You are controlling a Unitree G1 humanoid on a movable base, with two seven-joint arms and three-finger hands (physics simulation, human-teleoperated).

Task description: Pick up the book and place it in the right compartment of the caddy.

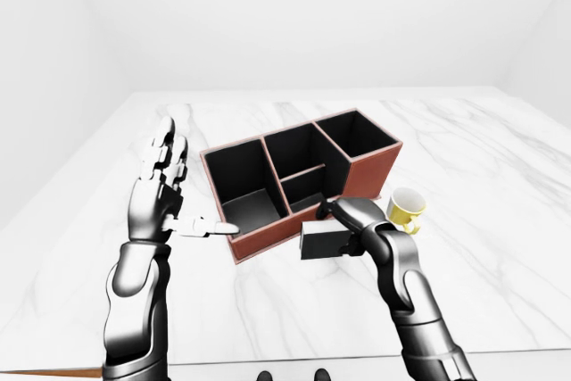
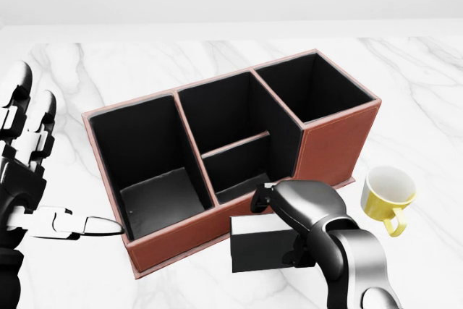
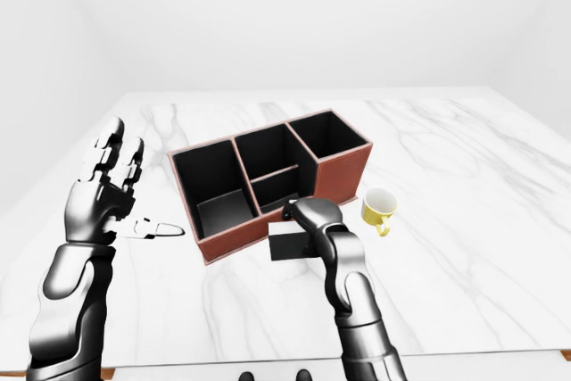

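Observation:
A brown caddy [image 2: 336, 150] with black compartments stands on the white marble table [image 2: 434, 92]; its right compartment [image 2: 315, 88] holds nothing. The dark grey book [image 2: 253, 251] stands on edge just below the caddy's lower wall in the head view. My right hand [image 2: 278, 229] curls over the book's upper right corner, fingers behind it and thumb on its near side, still open round it. At the far left my left hand [image 2: 43, 179] is open, fingers spread upward, and its thumb points at the caddy's left corner without touching it.
A yellow mug [image 2: 387, 192] stands right of the caddy's right end, close to my right forearm. The marble table's near edge [image 1: 294, 365] runs along the bottom of the left-eye view. White walls lie beyond the table.

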